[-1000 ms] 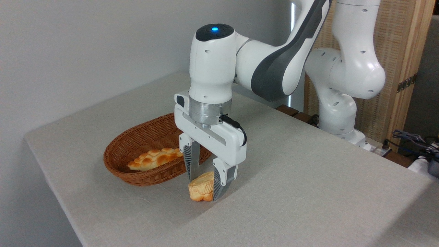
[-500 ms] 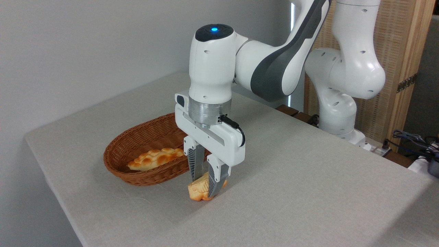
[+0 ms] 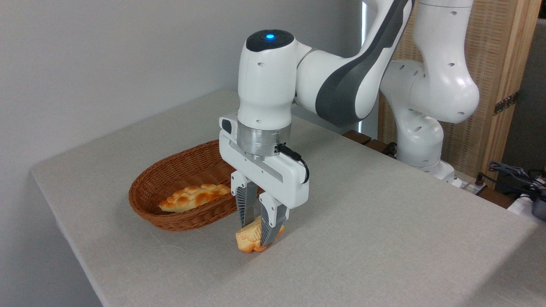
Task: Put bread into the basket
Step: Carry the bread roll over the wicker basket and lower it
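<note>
Across the bench (image 3: 384,238) lies a pale grey-beige woven cloth, smooth and bare over most of its width, with a plain grey wall behind it on the left. To the right stands a panel of light wood and woven matting (image 3: 490,64), and dark cables (image 3: 512,172) lie bunched at the far right edge.

Toward the left of the bench sits the basket (image 3: 179,200), oval, shallow and reddish-brown wicker. Inside it rests a long braided loaf (image 3: 194,197), golden-brown, lying along the near wall.

Just beside the basket's right end, outside its rim, is the bread (image 3: 249,238), a small pale golden-orange bun with a scalloped edge. The pincer (image 3: 258,228) points straight down and is closed narrowly on the bun, one ribbed finger (image 3: 243,204) on each side. Whether the bun touches the cloth or is just clear of it cannot be told.

Above, the white arm (image 3: 341,81) bends over from its base at the right, and a blue light (image 3: 269,36) glows on top of its wrist. No writing or label can be read anywhere.
</note>
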{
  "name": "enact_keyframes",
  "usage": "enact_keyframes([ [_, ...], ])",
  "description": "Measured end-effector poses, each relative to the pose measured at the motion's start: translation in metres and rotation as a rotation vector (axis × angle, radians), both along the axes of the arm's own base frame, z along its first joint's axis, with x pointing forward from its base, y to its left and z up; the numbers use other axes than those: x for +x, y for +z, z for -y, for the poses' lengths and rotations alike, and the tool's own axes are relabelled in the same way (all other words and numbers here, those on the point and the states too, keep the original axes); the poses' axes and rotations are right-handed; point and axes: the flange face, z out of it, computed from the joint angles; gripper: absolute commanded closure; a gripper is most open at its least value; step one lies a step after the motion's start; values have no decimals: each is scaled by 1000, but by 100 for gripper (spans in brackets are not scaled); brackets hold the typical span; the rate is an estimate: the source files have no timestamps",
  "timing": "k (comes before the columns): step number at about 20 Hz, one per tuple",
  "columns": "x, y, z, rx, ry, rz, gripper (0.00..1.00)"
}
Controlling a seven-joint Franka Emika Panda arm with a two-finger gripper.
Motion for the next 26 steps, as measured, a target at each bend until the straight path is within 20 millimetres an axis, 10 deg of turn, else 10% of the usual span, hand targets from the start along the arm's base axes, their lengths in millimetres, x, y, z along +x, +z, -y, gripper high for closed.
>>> enact_keyframes([
  [10, 3, 16, -5, -4, -1, 8, 65],
  [18, 8, 110, -6, -100, -12, -85, 62],
  [22, 5, 139, 40, -113, -106, -125, 60],
  [26, 3, 127, 108, -84, -200, -166, 51],
])
